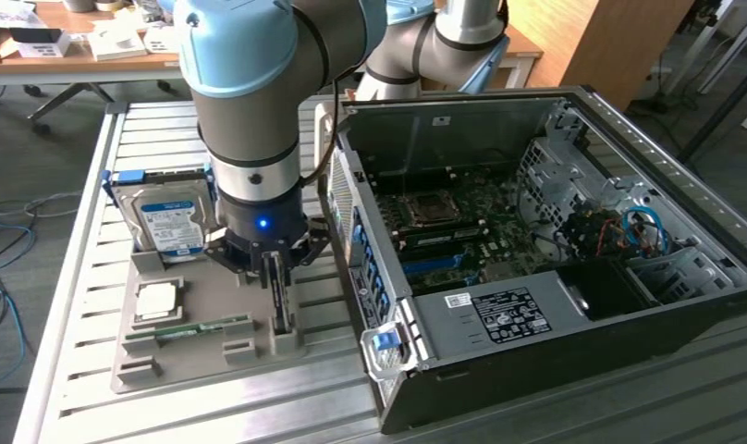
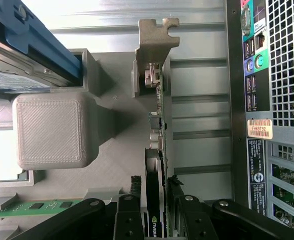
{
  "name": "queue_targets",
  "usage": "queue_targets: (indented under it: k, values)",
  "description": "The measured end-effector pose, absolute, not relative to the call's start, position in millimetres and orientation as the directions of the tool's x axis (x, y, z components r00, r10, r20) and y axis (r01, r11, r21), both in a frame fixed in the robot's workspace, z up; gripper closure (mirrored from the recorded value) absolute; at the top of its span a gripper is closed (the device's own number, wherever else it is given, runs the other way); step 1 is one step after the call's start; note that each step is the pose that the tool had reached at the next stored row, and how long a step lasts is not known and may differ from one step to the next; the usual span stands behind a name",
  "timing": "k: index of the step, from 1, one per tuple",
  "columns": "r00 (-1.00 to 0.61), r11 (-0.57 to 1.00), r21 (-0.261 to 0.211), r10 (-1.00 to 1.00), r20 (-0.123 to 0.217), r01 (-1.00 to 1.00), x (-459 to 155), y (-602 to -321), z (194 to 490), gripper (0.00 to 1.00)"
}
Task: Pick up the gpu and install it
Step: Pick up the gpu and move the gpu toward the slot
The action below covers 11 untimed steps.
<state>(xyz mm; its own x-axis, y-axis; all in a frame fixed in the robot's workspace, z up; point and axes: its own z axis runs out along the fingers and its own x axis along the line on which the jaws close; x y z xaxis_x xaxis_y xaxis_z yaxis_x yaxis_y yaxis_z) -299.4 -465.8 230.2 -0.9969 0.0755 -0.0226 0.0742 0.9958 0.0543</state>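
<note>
The gpu (image 2: 157,125) stands on edge in a slot of the grey tray (image 2: 116,160), along the tray's edge nearest the open computer case (image 1: 534,277). Its pale metal bracket (image 2: 157,35) sticks up at one end of the tray's slot. In the exterior view the gpu (image 1: 276,296) reads as a thin dark blade rising from the tray (image 1: 256,351).

The gripper (image 2: 159,200) is down over the card, astride it with a dark link on each side. I cannot tell whether it is pinching the card or only bracketing it. From outside, the gripper (image 1: 275,264) hangs straight over the tray on the arm's wrist.

Further along the tray, a silver hard drive (image 1: 170,222) with a blue label leans in its back slot. A green memory stick (image 1: 189,326) stands on edge near the tray's middle. The tray rests on a ribbed metal table (image 1: 226,407).
</note>
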Motion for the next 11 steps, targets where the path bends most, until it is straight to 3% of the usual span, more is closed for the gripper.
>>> queue_targets:
  k: [11]
  values:
    - [-0.997,0.996,0.054,0.076,-0.023,0.074,-299.4,-465.8,230.2,0.65]
